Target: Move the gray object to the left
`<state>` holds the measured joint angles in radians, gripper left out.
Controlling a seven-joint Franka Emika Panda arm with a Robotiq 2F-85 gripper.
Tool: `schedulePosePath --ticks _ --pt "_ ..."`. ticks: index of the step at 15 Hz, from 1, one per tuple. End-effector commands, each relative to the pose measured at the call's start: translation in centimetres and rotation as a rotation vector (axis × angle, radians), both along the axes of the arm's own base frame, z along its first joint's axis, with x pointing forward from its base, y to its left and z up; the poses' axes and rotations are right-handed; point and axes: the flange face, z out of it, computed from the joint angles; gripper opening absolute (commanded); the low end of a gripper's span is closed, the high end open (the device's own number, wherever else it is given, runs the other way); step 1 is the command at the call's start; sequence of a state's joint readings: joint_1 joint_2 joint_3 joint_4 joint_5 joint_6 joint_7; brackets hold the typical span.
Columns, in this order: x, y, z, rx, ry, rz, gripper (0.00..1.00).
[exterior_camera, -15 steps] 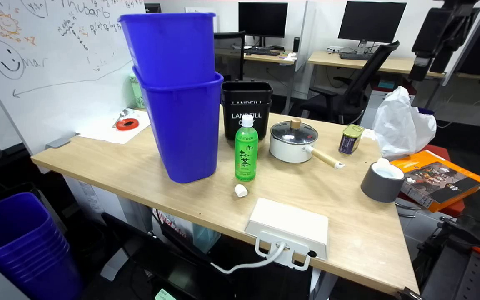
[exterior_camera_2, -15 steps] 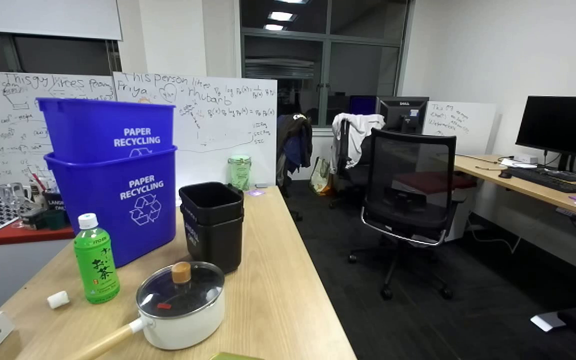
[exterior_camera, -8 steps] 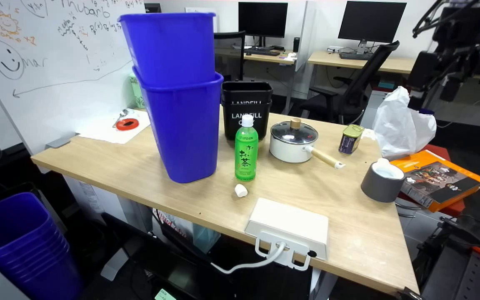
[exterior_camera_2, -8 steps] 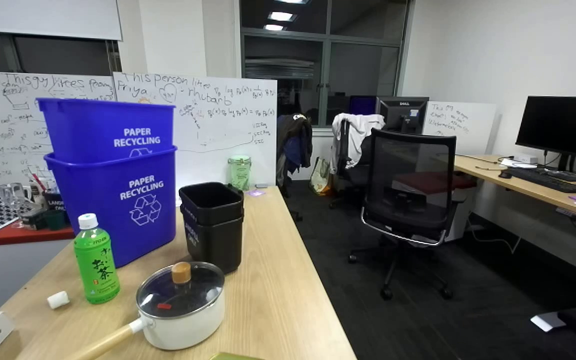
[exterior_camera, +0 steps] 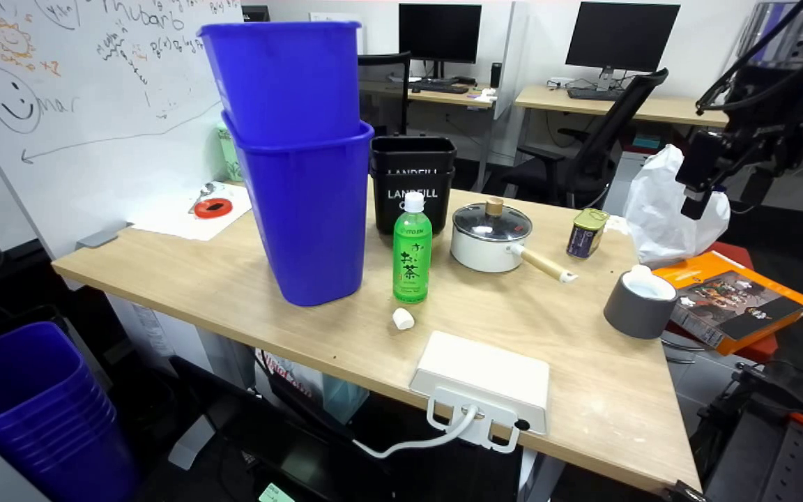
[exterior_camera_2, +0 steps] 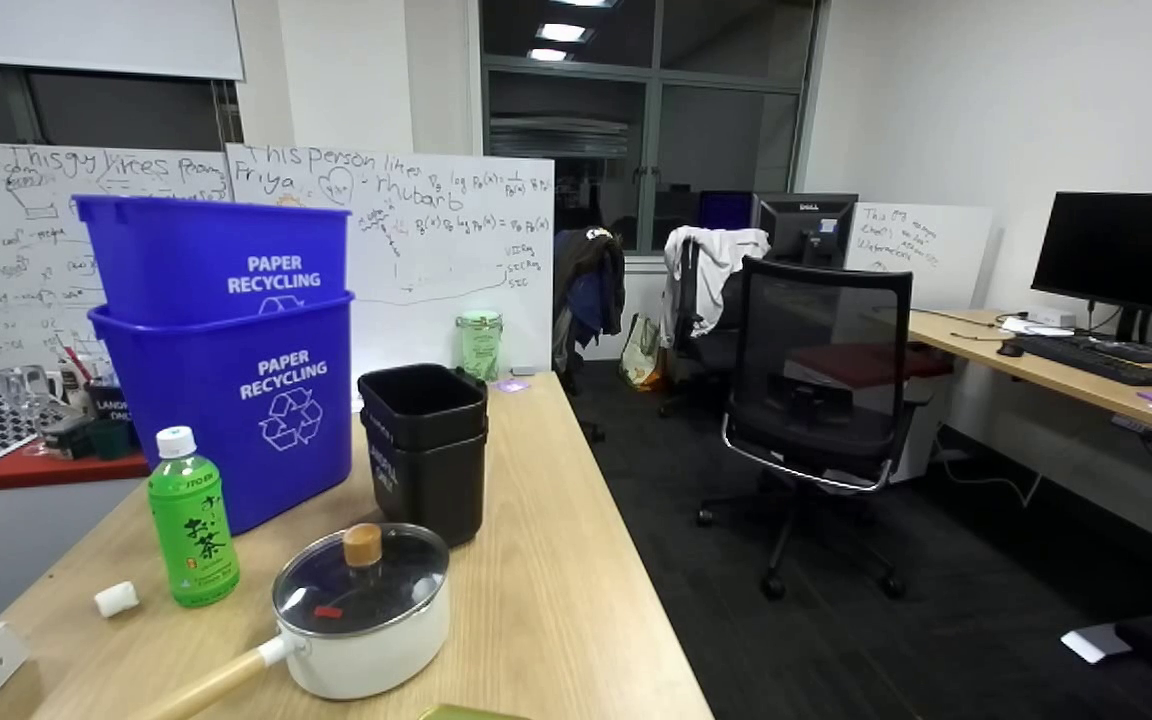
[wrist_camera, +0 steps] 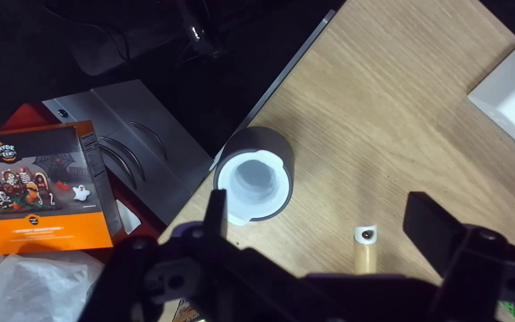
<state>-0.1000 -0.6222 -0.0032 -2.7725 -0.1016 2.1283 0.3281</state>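
Wooden desk [exterior_camera: 603, 390] below: the gray cup [exterior_camera: 637, 310] stands near its edge; your gripper [wrist_camera: 322, 214] hangs higher, fingers [wrist_camera: 432, 228] parted wide, so center it over the cup before lowering, lest you bump it off

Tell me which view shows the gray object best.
The wrist view: it looks down into the gray object, large, though one of the fingers hides a bit. An exterior view shows its side, smaller; the exterior view with the saucepan up close leaves it out.
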Motion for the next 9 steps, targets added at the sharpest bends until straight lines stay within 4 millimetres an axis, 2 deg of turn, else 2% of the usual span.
schedulePosePath --ticks 1,6,9 --pt "0.0 0.0 0.1 0.0 0.0 0.0 1.0" --pt "1.2 0.4 -1.2 -0.058 -0.02 0.003 1.0" --pt "2.5 0.9 -2.9 -0.059 -0.05 0.018 1.0"
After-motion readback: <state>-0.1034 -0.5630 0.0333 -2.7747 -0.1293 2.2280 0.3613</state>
